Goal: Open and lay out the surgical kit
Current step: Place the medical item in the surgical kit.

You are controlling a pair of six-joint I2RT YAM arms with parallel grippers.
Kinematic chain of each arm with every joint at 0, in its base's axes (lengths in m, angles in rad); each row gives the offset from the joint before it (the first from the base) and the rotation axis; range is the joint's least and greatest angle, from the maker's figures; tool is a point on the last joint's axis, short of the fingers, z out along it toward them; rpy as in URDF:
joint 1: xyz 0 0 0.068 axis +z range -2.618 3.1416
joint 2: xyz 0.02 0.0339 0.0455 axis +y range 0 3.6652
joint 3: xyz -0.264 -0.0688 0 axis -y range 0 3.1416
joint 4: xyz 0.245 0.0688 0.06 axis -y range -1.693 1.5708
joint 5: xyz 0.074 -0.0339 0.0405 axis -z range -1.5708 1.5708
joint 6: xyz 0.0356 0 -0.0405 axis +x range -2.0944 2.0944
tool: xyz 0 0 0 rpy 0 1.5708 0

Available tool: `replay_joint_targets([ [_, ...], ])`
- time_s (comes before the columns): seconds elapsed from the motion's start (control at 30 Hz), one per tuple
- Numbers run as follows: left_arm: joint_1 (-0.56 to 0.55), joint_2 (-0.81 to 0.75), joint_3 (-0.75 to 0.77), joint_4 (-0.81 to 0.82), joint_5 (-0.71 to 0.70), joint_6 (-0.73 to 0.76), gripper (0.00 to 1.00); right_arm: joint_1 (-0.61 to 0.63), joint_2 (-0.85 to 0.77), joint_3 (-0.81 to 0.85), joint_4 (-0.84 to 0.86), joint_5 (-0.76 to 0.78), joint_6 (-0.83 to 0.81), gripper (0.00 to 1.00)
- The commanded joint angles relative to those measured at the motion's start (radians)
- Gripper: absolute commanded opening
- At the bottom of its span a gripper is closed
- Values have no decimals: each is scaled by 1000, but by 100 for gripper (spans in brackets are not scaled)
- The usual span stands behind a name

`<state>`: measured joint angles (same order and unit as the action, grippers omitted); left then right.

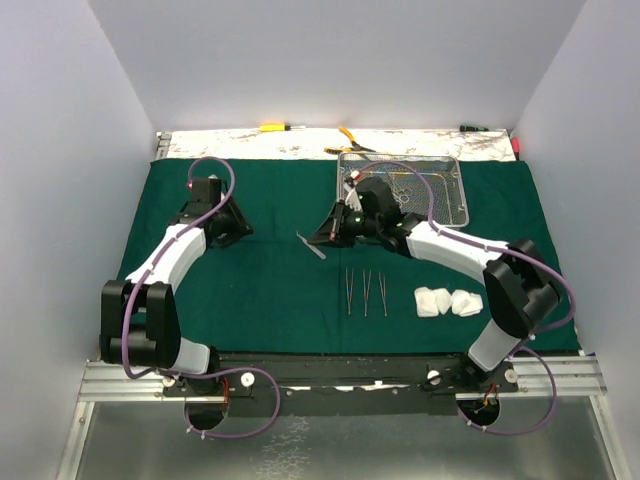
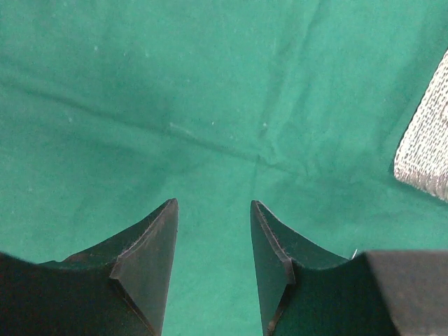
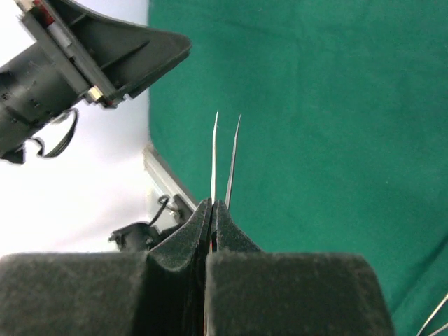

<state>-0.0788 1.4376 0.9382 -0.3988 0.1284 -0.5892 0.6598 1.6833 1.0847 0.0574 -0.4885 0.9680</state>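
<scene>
three gauze rolls [image 1: 447, 301], three flat tweezers [image 1: 366, 292]

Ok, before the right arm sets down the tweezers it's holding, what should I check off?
1. Right gripper shut on held tweezers: ok.
2. Bare green cloth left of the three laid tweezers: ok.
3. Left gripper open, holding nothing, apart from the right: ok.
4. Gauze rolls out of the tray: ok.
5. Tray emptied: no, instruments are still in it.
</scene>
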Motion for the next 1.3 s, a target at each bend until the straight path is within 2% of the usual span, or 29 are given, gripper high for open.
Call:
replay_joint_targets([
  [0.0, -1, -68, -52, 2, 44, 3, 48, 112, -54, 54, -197, 321, -79, 1],
  [0.17, -2, -132, -93, 2, 42, 15, 48, 258, -32, 75, -334, 678, -66, 1],
  [0.3, -1, -180, -107, 2, 41, 34, 48, 337, -15, 79, -411, 870, -45, 1],
  [0.47, -2, -261, -148, -2, 49, 42, 48, 426, -5, 12, -408, 1046, 4, 1],
  [0.6, -1, -343, -190, 1, 42, 52, 48, 479, 8, -19, -422, 1130, 41, 1],
  [0.8, -2, -466, -242, -6, 58, 51, 48, 568, 100, 22, -536, 1294, 107, 1],
  [1.0, -2, -551, -267, -5, 51, 41, 48, 584, 164, 32, -562, 1338, 138, 1],
  [1.27, -1, -564, -275, -4, 22, 40, 48, 585, 201, 25, -533, 1336, 118, 1],
])
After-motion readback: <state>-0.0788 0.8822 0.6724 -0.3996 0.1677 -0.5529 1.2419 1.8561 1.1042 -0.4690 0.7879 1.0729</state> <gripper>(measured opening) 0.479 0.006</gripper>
